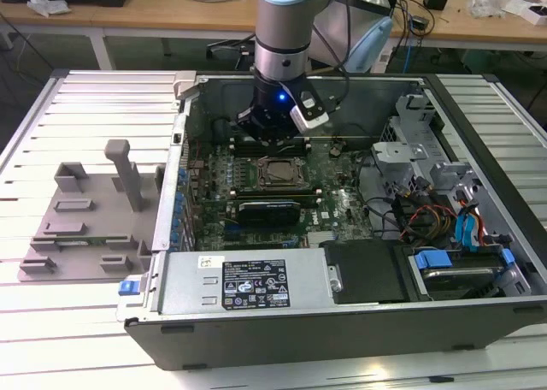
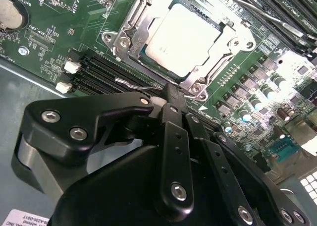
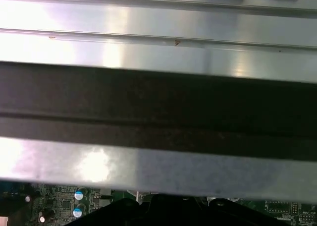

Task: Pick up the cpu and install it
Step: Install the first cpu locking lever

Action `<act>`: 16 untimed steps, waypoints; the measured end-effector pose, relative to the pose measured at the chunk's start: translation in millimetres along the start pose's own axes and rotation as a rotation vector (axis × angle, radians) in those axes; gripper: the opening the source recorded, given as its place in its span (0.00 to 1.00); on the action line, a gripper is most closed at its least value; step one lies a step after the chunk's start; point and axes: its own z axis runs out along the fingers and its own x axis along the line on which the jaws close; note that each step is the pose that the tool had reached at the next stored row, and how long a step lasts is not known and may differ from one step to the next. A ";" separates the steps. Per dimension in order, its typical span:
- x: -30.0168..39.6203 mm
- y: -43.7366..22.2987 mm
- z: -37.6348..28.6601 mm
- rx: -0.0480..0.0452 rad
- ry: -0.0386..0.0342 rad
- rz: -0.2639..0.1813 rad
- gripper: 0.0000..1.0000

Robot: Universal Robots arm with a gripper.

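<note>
Hovering low over the motherboard (image 2: pixel 44 35) inside the open computer case (image 1: pixel 256 322), with the gripper (image 2: pixel 170 90) just far of the socket frame (image 2: pixel 126 35) in the exterior view and above the black memory slots (image 2: pixel 99 70) in the second wrist view; looks drawn shut or very nearly so at the tips, with nothing visibly caught between them, though hard to be sure from this angle; finding the cpu (image 2: pixel 184 37) not in the claw but lying in the socket frame, apart from the fingertips and just beyond them; judging from that, placing step done or close to done, with the seating and clamping of the chip the part left open to doubt; judging further, calling for a straight, gentle clearance from the board, no sideways drag near the thin wire lever (image 2: pixel 133 82) by the frame's edge, and a check that the chip lies level on all four sides; lies flat, shiny lid up, pale rim showing evenly around it; being square, has no real long axis; sits with edges parallel to the frame's edges, which in the exterior view run roughly left to right and near to far across the case; well apart from the grey fixture (image 1: pixel 94 210) out on the exterior view's left.
</note>
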 end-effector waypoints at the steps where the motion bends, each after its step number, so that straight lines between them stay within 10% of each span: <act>1: -0.9 -0.1 0.3 0.0005 0.0001 0.000 0.11; 7: -8.2 0.7 2.4 0.0237 0.0016 0.000 0.11; 16: -16.1 6.7 5.9 0.0301 0.0025 0.000 0.11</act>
